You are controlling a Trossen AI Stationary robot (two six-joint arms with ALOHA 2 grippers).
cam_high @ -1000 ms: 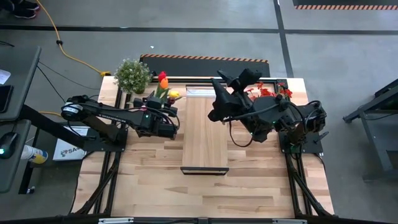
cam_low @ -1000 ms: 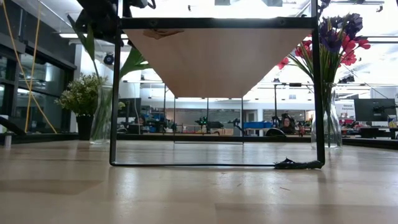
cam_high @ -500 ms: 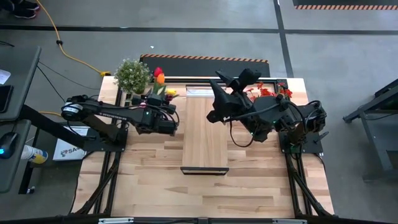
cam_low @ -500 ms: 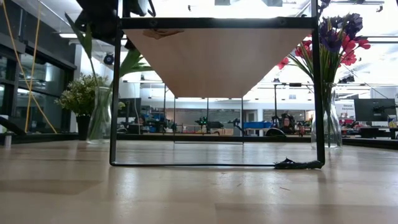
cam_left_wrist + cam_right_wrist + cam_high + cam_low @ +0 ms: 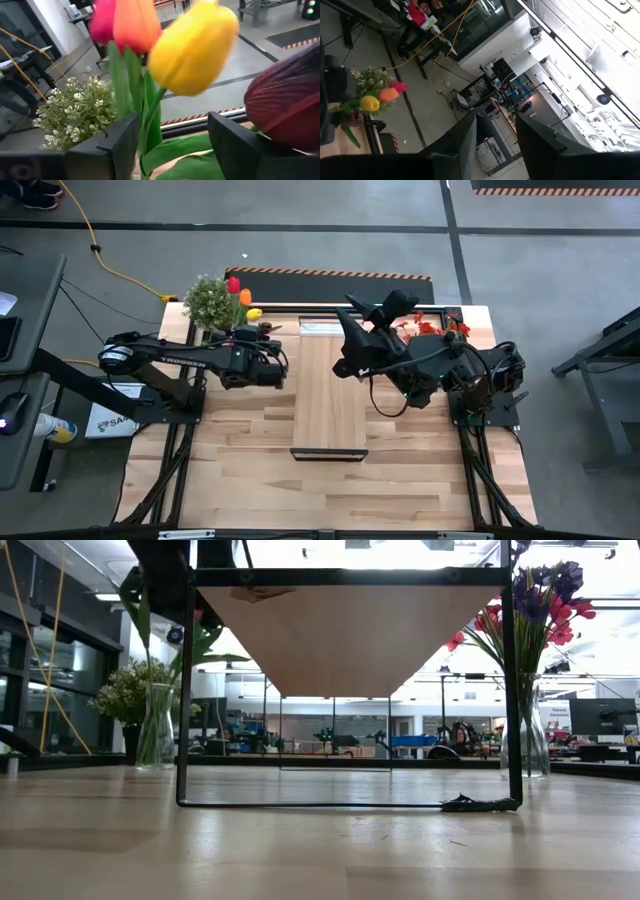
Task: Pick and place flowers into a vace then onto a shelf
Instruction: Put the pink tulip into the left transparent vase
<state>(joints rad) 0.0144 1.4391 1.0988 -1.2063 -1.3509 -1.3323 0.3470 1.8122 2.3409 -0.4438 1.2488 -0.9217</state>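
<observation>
Beside the shelf's far left corner, four flowers, pink, orange, yellow and maroon, stand in a glass vase near the potted plant. Left tool is spread around the stems; right tool hovers empty, fingers parted, above the shelf's bare top.

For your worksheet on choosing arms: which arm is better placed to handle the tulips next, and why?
Left, probably. Its tool sits right at the tulips by the potted plant; the right tool is over the shelf, holding nothing.
</observation>
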